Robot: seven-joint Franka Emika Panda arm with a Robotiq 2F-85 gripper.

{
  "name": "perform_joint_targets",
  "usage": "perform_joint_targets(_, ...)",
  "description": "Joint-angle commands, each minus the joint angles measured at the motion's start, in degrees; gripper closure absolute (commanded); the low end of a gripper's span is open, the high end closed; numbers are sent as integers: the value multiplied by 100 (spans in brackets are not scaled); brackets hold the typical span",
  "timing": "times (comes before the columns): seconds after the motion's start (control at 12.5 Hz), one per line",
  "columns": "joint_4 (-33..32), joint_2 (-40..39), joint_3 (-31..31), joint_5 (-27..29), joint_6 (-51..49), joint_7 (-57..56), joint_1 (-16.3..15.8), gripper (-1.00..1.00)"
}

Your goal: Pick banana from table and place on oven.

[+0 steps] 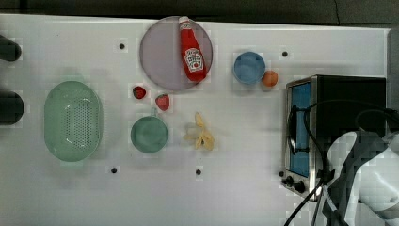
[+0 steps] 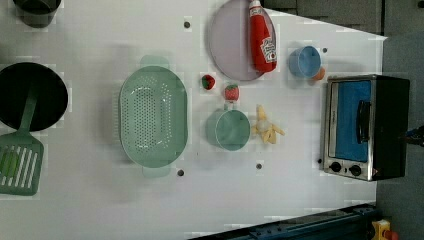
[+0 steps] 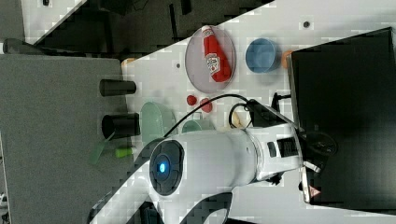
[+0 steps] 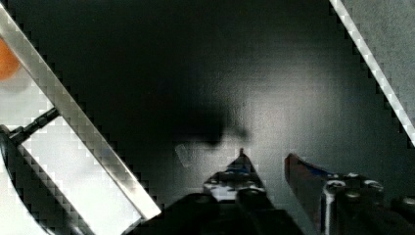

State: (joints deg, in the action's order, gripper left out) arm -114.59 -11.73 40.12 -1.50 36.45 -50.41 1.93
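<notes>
The pale yellow banana (image 1: pixel 201 134) (image 2: pixel 266 131) lies on the white table (image 1: pixel 244 188), just on the top view's right of the teal cup (image 1: pixel 149 134). The black oven (image 1: pixel 348 103) (image 2: pixel 367 127) (image 3: pixel 345 116) stands at the top view's right edge, its glass door facing the banana. My gripper (image 4: pixel 266 161) hovers over the oven's flat black top (image 4: pixel 195 73). Its two fingertips stand apart with nothing between them. The white arm (image 1: pixel 367 179) (image 3: pixel 219 163) reaches over the oven's knob end.
A green colander (image 1: pixel 73 121), two strawberries (image 1: pixel 162 101), a ketchup bottle (image 1: pixel 192 52) on a purple plate (image 1: pixel 157 56), a blue cup (image 1: pixel 249 67) and an orange ball (image 1: pixel 269 78) sit on the table. A black cup with a green spatula (image 2: pixel 20 160) in it stands at the left view's left.
</notes>
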Motion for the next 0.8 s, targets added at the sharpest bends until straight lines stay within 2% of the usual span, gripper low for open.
perform_joint_targets(0.08,117,131,-64,8,67,-510,-85,-18)
perform_joint_targets(0.32,183,147,-88,6,92,-512,-103,-86)
perform_joint_targets(0.4,275,165,-89,-4,56,-514,-121,-99)
perform_joint_targets(0.56,551,280,-107,-7,-88,-517,-182,-100)
perform_joint_targets(0.8,1050,637,-250,-10,-1144,-489,-301,-100)
